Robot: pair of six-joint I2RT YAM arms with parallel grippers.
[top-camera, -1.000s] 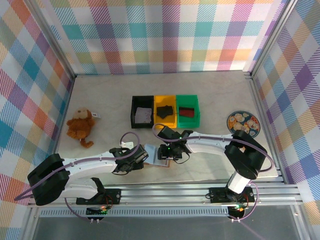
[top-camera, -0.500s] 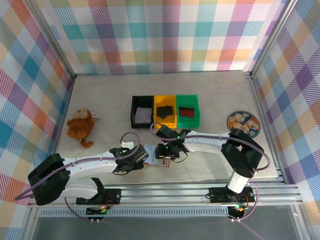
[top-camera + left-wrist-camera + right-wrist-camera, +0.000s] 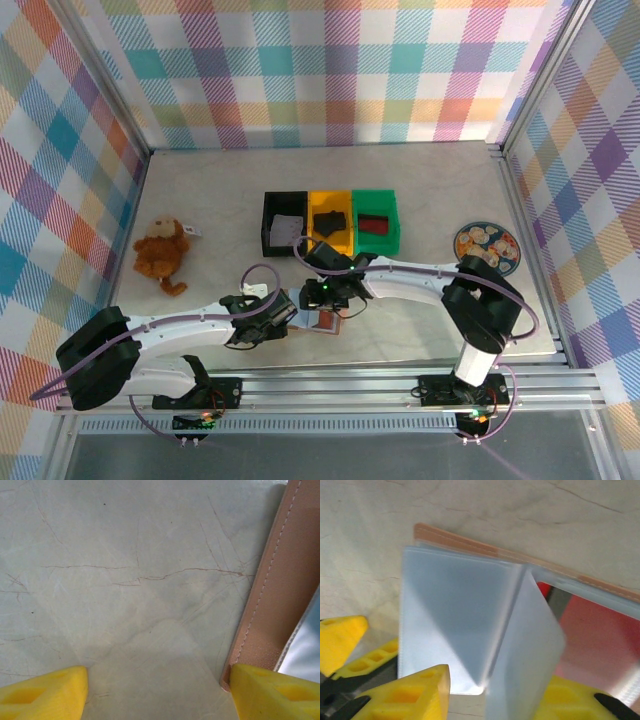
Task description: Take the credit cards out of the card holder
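The pinkish-tan card holder [image 3: 318,321] lies open on the table in front of the arms. In the right wrist view its pale blue-grey sleeves [image 3: 450,605] spread out, and one leaf [image 3: 535,645] stands up. A red credit card [image 3: 600,630] shows in the half beyond that leaf. My right gripper [image 3: 492,700] is open and straddles the raised leaf, with a gap on the left side. My left gripper [image 3: 157,695] is open on the table, and its right fingertip [image 3: 275,690] rests on the holder's leather edge [image 3: 275,580].
Black [image 3: 284,226], yellow [image 3: 330,222] and green [image 3: 376,222] bins stand in a row behind the holder, each with an item inside. A plush monkey [image 3: 160,250] lies at the left. A round patterned plate [image 3: 486,243] sits at the right. Checked walls enclose the table.
My right gripper has moved left over the holder, and its jaws have narrowed around the raised leaf. The left arm has stayed put.
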